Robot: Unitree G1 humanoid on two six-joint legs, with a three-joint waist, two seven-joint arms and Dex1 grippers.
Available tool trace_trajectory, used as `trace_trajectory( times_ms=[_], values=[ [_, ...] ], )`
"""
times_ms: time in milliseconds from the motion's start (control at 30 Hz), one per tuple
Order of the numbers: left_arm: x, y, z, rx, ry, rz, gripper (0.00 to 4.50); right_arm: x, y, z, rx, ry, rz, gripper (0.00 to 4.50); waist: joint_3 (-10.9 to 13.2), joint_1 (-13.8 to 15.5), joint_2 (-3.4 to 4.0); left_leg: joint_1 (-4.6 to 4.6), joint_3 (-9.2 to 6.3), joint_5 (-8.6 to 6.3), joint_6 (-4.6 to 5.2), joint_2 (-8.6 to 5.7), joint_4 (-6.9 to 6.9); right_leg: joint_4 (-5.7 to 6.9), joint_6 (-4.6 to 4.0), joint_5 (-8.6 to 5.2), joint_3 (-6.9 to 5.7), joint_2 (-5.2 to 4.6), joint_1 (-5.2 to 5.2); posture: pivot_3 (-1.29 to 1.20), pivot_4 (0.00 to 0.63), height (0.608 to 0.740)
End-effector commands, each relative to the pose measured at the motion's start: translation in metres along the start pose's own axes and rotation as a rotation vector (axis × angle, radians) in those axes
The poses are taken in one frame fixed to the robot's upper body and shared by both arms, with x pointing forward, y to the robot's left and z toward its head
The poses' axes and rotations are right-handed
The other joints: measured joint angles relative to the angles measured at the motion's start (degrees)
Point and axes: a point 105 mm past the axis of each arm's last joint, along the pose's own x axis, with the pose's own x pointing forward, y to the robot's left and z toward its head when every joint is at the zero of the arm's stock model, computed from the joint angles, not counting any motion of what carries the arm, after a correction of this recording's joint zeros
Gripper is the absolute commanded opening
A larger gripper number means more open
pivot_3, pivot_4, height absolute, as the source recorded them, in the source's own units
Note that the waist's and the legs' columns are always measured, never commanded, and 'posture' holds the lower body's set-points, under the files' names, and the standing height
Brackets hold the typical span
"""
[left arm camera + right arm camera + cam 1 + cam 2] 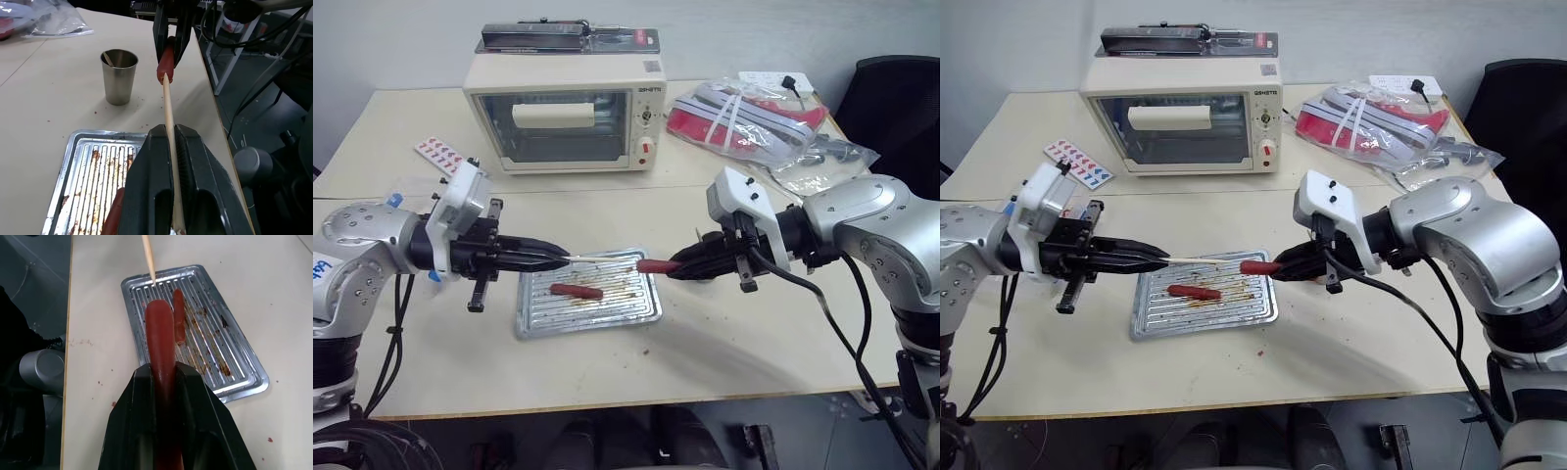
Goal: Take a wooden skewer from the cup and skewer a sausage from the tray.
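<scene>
My left gripper (558, 259) is shut on the wooden skewer (602, 257), which points level across the tray (533, 328) toward my right gripper (680, 266). The right gripper is shut on a red sausage (656, 265) held above the tray's right end, its free end facing the skewer. The skewer's tip (148, 257) sits just off that sausage end (160, 333); whether they touch I cannot tell. A second sausage (576, 290) lies on the ridged, grease-stained tray. The metal cup (119, 73) stands on the table beyond the tray with another stick in it.
A cream toaster oven (566, 117) stands at the back of the table with a black box on top. Plastic bags of red and grey items (754, 117) lie back right, a card with red shapes (440, 152) back left, a black chair (901, 93) far right.
</scene>
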Motion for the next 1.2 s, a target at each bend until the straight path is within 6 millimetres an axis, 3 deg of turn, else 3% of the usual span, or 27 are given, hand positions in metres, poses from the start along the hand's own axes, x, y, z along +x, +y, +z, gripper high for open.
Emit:
trace_trajectory(
  times_ms=[33,600,1200],
  values=[
    [-0.001,-0.001,0.005,0.041,0.005,-0.001,0.0,-0.008,0.003,0.008,-0.03,-0.028,-0.016,0.3,0.0,0.01,0.0,0.0,0.0,0.0,0.0,0.0,0.0,-0.01,0.0,0.0,0.0,0.0,0.0,0.0,0.15,0.74],
    [0.002,0.001,0.006,0.064,0.0,0.003,0.0,-0.008,0.009,0.011,-0.034,-0.043,0.01,0.3,0.0,0.0,0.0,0.0,-0.01,0.0,0.0,0.0,0.01,0.01,0.0,0.0,-0.01,0.0,0.0,0.0,0.15,0.74],
    [-0.005,0.004,0.011,0.081,0.016,0.014,0.0,-0.009,-0.001,-0.001,0.003,-0.033,-0.027,0.3,0.0,-0.03,0.0,0.0,0.0,0.0,0.0,0.0,0.03,0.03,0.0,0.0,-0.01,0.0,0.0,0.0,0.15,0.74]
  ],
)
